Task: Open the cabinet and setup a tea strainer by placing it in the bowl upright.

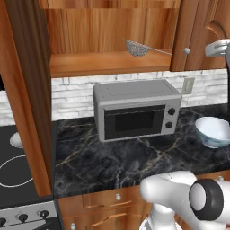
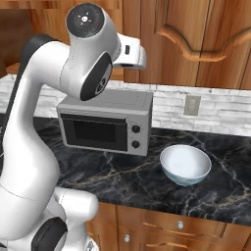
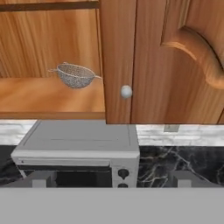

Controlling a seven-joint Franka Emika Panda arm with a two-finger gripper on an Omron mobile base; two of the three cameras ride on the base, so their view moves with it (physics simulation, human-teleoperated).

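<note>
The grey box-shaped microwave (image 1: 137, 109) is taken as the landmark throughout. Above it and slightly to its left, on the plain wood shelf (image 3: 52, 98) of the reddish-brown wooden wall cabinet (image 3: 175, 61), the small round grey metal mesh tea strainer (image 3: 75, 75) is seen resting, its basket rim-up and a thin wire handle running out to one side. The cabinet is found open on that side, while the door above and to the right of the microwave, with its arched raised panel and round silver knob (image 3: 126, 91), is shut.

The strainer is judged to be very light, thin and springy: the mesh would likely dent under a hard squeeze and could slip sideways when pinched. A hold on the stiff rim, or at the root of the handle, is judged safest, with light pressure.

The microwave stands on the black, white-veined marble desk (image 1: 134, 161), which looks smooth and hard. To the right of the microwave, well apart from it, the round white bowl with a pale blue tint (image 2: 186, 164) is set on its small foot; it appears glazed, rigid and breakable.

The pincer (image 3: 111, 181) is released, jaws spread wide, nothing held, facing the microwave's front.
</note>
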